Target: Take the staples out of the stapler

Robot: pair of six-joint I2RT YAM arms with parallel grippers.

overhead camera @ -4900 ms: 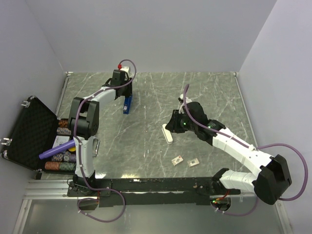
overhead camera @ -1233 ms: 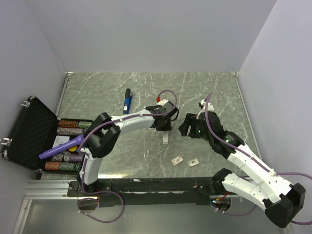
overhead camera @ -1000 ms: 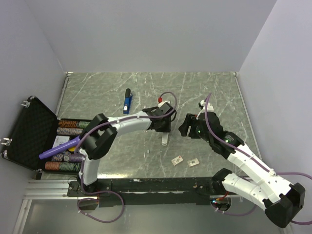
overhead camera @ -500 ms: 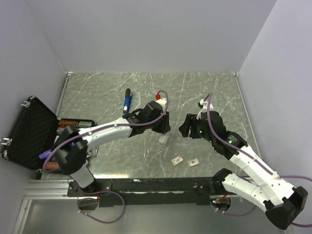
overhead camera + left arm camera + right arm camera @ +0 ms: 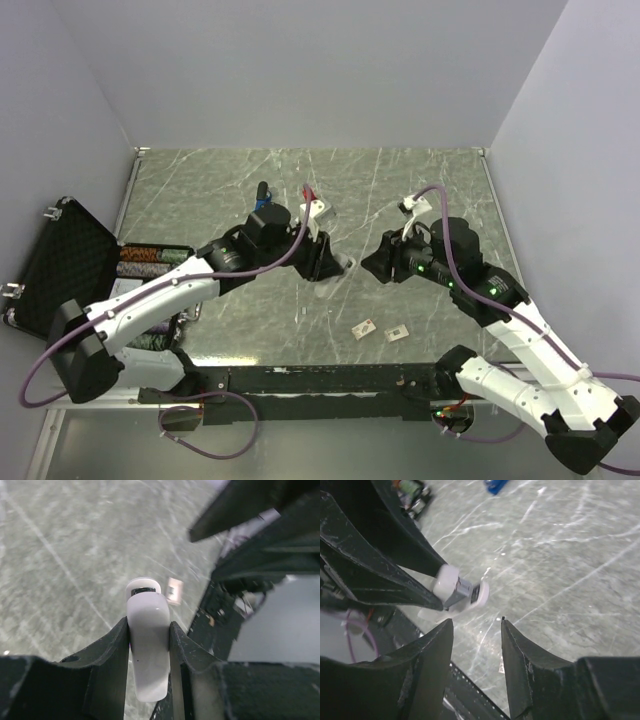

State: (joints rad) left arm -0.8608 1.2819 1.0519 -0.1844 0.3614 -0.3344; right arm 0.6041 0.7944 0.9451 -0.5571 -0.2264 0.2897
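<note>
Holding, left gripper (image 5: 148,630): a white rounded bar (image 5: 147,645) is clamped between the two black fingers (image 5: 112,655), which are pressed against its long sides. One rounded end of the bar sticks out past the fingertips. In the top view the bar is carried above the table (image 5: 420,190), near its middle.
Right gripper (image 5: 476,622): the jaws are set apart at a middling width and nothing is held between them. The gripper is aimed at the free end of the bar and is kept just short of it, not touching.
Bar, seen from the right wrist: a grey middle part is shown between two white rounded pieces.
Stapler (image 5: 263,200): it is laid flat on the table, towards the far left of the middle, with its black end pointed at the back wall. Its near end is hidden behind the left arm. It is touched by neither gripper. A blue corner of it is caught at the top edge of the right wrist view.
Staples: a small grey strip, likely the staples, is laid on the table, to the left of the cards and a little farther back.
Case (image 5: 60,270): a black case is stood open at the left edge of the table, its lid leaned outward. Rows of round chips (image 5: 140,262) are packed on edge in the half nearest the table; part of that half is covered by the left arm.
Cards (image 5: 364,327): two small whitish squares with marks are laid side by side near the front edge, well apart from the stapler.
</note>
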